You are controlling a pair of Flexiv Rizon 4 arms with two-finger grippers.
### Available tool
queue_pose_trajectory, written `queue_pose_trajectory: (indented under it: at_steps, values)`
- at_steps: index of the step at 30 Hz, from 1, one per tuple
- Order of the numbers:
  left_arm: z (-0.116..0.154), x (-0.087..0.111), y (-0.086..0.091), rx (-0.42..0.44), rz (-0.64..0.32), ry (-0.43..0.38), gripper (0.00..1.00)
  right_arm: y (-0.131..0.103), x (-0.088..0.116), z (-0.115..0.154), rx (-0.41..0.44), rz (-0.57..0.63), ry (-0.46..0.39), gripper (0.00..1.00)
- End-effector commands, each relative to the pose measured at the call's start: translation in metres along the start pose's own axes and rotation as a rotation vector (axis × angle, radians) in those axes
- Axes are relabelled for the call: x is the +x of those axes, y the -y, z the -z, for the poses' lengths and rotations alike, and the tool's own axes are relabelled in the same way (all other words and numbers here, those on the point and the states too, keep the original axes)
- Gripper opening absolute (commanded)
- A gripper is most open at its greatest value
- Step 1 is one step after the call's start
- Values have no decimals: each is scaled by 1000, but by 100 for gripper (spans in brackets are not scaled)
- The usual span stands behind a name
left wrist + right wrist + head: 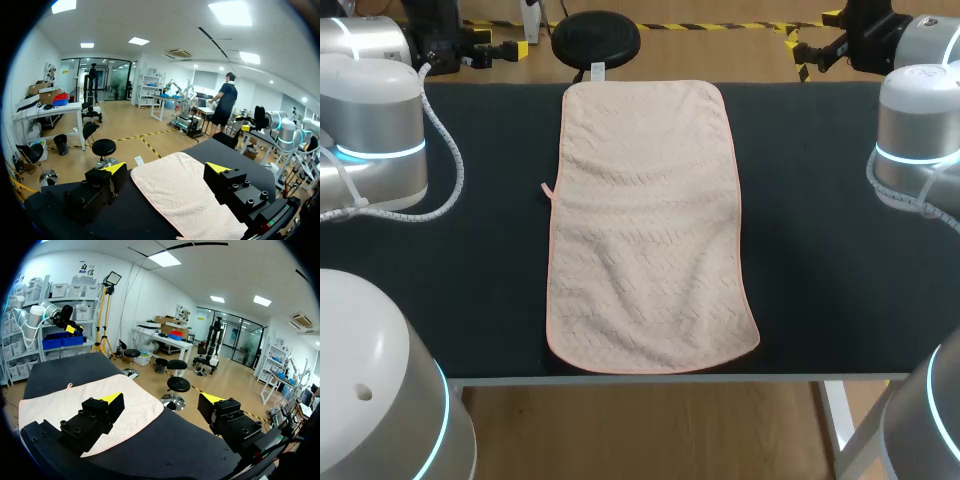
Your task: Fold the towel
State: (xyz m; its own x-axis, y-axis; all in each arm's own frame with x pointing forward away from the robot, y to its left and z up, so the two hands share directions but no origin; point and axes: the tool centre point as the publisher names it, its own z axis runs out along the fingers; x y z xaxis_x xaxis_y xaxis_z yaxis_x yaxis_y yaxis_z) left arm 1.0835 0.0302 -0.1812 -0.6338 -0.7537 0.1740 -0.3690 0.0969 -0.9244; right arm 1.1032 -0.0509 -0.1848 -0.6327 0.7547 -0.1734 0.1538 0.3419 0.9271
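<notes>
The head camera sits above and behind the robot and looks steeply down on the table (820, 250). It shows you the whole towel (650, 230) lengthwise at mid-frame. The left wrist camera looks out along the left gripper (166, 167) from near the table's far left corner, well above the tabletop and off to the left of the towel. The right wrist camera looks past the right gripper (161, 399) from the opposite far corner, at about the same height. All three views share the towel and the dark tabletop.
</notes>
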Motion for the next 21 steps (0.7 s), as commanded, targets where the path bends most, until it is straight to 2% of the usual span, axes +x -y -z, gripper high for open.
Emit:
queue_pose_trajectory:
  at_steps: [1, 16, 17, 21]
  values:
    - [0, 0, -1, 3, -1, 3, 100, 0, 0, 0, 1, 0, -1, 100]
    - [0, 0, -1, 3, -1, 3, 100, 0, 0, 0, 1, 0, -1, 100]
    - [-2, 1, -1, -10, -24, -11, 100, 0, 0, 0, 1, 0, -1, 100]
    - [-7, 2, 1, -74, -137, -70, 100, 0, -6, -2, 34, 167, -51, 100]
